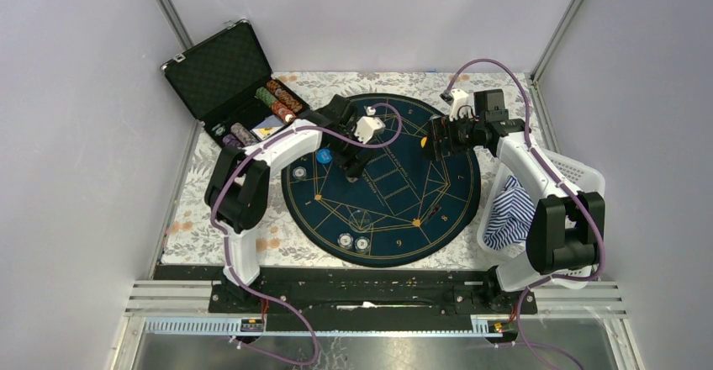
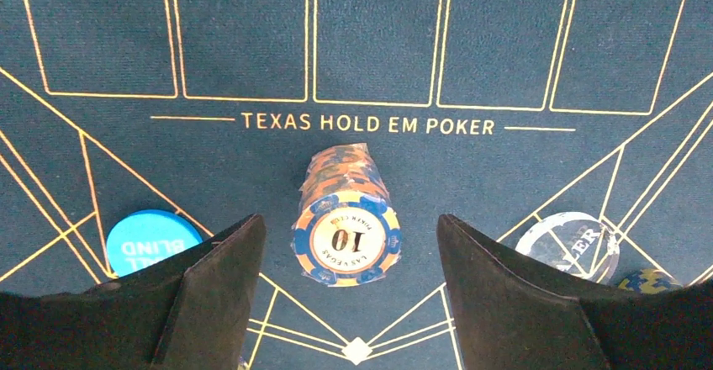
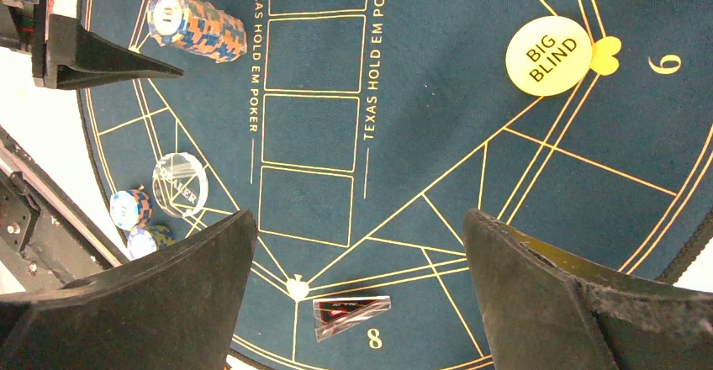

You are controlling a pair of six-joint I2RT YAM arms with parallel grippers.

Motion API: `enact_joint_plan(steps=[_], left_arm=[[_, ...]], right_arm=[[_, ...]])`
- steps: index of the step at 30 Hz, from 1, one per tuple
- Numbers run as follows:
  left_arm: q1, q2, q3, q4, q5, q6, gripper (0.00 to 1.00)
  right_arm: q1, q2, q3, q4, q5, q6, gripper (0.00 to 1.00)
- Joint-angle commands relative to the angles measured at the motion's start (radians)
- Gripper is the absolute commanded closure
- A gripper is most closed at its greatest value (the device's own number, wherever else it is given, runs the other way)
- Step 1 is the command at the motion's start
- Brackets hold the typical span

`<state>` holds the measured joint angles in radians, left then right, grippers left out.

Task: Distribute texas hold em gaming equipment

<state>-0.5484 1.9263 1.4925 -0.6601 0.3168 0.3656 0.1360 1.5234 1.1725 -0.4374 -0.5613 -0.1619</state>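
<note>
A wrapped stack of orange-and-blue "10" poker chips [image 2: 345,219] stands upright on the round blue poker mat [image 1: 437,202]. My left gripper [image 2: 349,223] is open and straddles it, with a gap on each side. A blue small blind disc [image 2: 151,240] lies to its left and a clear dealer button [image 2: 569,242] to its right. My right gripper [image 3: 360,215] is open and empty above the mat. Below it lies a small clear wedge with a red card [image 3: 349,314], near the "8". A yellow big blind disc [image 3: 548,55] lies farther off.
An open black case [image 1: 220,71] with rows of chips [image 1: 279,99] stands at the back left. A white basket [image 1: 580,172] holding a striped cloth [image 1: 509,210] is at the right. Stacks of chips [image 1: 300,171] [image 1: 353,241] stand on the mat's left and near edges.
</note>
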Motion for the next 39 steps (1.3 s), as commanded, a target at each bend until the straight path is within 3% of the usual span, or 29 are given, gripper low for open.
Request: enact_joint_plan(steps=[1, 8, 12, 25, 39], left_arm=[[-0.005, 0.002, 0.045, 0.003, 0.005, -0.008, 0.25], [0.002, -0.025, 0.057, -0.012, 0.005, -0.011, 0.55], [0.022, -0.074, 0.063, -0.029, 0.009, -0.008, 0.61], [0.298, -0.152, 0.018, -0.067, 0.018, 0.089, 0.64], [0.39, -0.066, 0.005, -0.022, 0.034, 0.09, 0.64]], right_arm=[[-0.006, -0.001, 0.021, -0.017, 0.0, -0.019, 0.0], [-0.006, -0.006, 0.019, -0.017, 0.001, -0.021, 0.0], [-0.006, -0.005, 0.021, -0.017, 0.0, -0.021, 0.0], [-0.005, -0.011, 0.02, -0.017, -0.007, -0.016, 0.0], [-0.006, -0.008, 0.019, -0.017, -0.002, -0.015, 0.0]])
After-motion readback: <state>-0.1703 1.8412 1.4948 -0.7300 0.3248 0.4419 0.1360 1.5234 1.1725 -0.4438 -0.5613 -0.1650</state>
